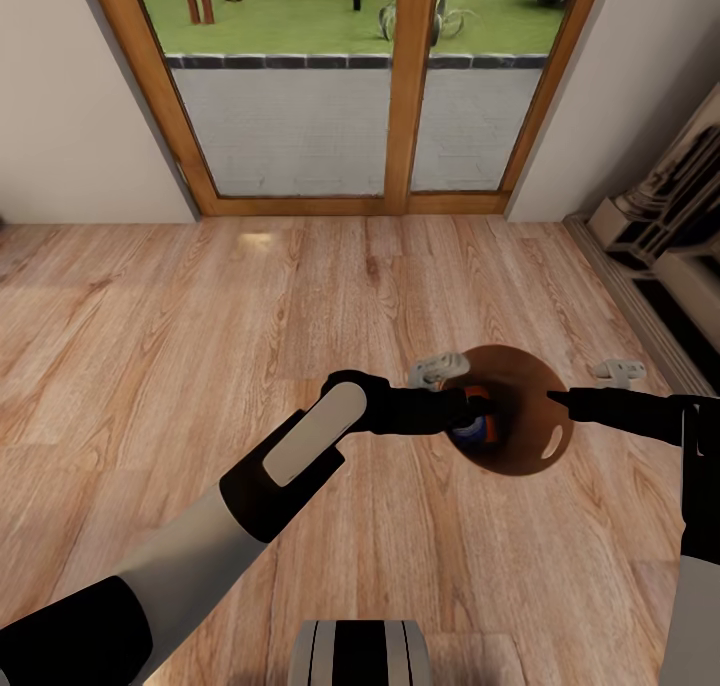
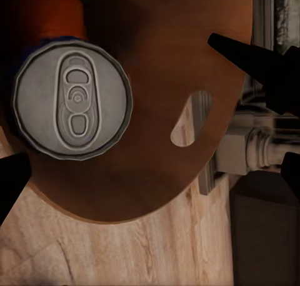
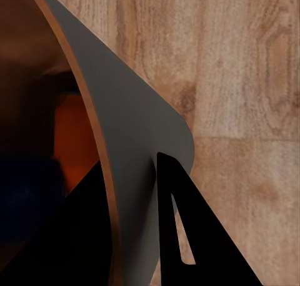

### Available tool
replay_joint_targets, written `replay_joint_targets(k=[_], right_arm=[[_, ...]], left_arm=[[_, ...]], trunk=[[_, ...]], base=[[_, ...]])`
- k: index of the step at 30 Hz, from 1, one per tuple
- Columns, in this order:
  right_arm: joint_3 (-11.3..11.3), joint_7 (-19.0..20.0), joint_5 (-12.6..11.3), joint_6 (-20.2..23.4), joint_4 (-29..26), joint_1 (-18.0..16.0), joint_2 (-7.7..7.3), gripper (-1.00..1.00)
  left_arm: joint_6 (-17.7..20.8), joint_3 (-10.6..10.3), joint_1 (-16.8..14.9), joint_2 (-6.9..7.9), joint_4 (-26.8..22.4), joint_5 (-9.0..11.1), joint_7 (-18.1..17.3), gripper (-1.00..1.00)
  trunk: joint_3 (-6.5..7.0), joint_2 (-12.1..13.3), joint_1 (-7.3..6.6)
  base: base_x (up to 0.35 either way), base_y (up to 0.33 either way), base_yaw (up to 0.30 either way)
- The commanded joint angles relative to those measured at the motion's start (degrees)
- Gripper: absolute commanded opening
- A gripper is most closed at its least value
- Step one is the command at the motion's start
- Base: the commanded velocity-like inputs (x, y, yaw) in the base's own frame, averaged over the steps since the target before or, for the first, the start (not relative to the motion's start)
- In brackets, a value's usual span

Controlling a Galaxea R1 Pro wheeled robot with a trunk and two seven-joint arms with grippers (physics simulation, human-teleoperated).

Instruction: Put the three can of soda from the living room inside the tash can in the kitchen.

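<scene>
Nearest to us, our left arm reaches forward and bends inward at the elbow, carrying the left gripper (image 1: pixel 468 406) over the near-left side of the trash can (image 1: pixel 540 436). From the left wrist view the blue soda can (image 2: pixel 72 98) sits upright between the fingers, silver top facing the camera; whether the fingers press on it we cannot tell. Just beside it an orange can (image 1: pixel 478 395) shows inside the bin. Our right arm comes in from the right side, almost level, and the right gripper (image 3: pixel 134 192) pinches the bin's rim, one finger inside the wall and one outside. Beyond the bin runs pale wood floor (image 1: pixel 250 296), then the wood-framed glass doors (image 1: pixel 400 96).
</scene>
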Motion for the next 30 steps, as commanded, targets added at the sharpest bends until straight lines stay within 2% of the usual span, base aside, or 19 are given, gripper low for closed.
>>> replay_joint_targets(k=[1, 12, 16, 17, 20, 25, 30], right_arm=[[0.0, 0.2, -1.0, 0.6, 0.0, 0.0, 0.0, -1.0], [-0.1, 0.3, -1.0, 0.6, -0.1, 0.0, -0.08, -1.0], [-0.1, 0.3, -1.0, 0.6, -0.1, 0.0, -0.02, -1.0], [-0.1, 0.3, -1.0, 0.6, -0.1, 0.0, -0.01, -1.0], [-0.1, 0.2, -1.0, 0.6, 0.0, 0.0, 0.0, -1.0], [-0.1, -0.2, -0.9, 0.6, 0.0, 0.0, 0.08, -1.0], [-0.1, -0.1, -0.8, 0.6, 0.0, -0.1, 0.09, -1.0]], left_arm=[[0.0, 0.0, 0.0, 0.0, 0.1, 0.0, 0.0, 1.0], [0.8, -0.1, 0.0, 0.0, -1.8, 0.1, -0.6, 1.0], [1.3, -0.1, 0.0, 0.0, -4.4, 0.5, -1.6, 1.0], [3.0, 0.0, 0.0, 0.0, -6.3, 0.3, -2.1, 1.0], [6.3, 0.0, 0.0, 0.0, -7.9, 0.0, -2.2, 1.0], [7.6, -0.1, 0.0, 2.66, -8.4, -0.1, -2.4, 1.0], [7.1, -0.1, 0.0, 7.81, -8.3, -0.2, -6.4, 1.0]], trunk=[[0.0, 0.0, -0.01], [0.0, 0.0, -0.01], [0.0, 0.0, -0.01], [0.0, 0.0, -0.01], [0.0, 0.0, -0.01], [0.0, 0.0, -0.01], [0.0, 0.0, -0.01]], base=[[0.0, 0.0, 0.0], [0.0, 0.0, 0.0], [0.0, 0.0, 0.0], [0.0, 0.0, 0.0], [0.0, 0.0, 0.0], [0.0, 0.0, 0.0], [0.0, 0.0, 0.0]])
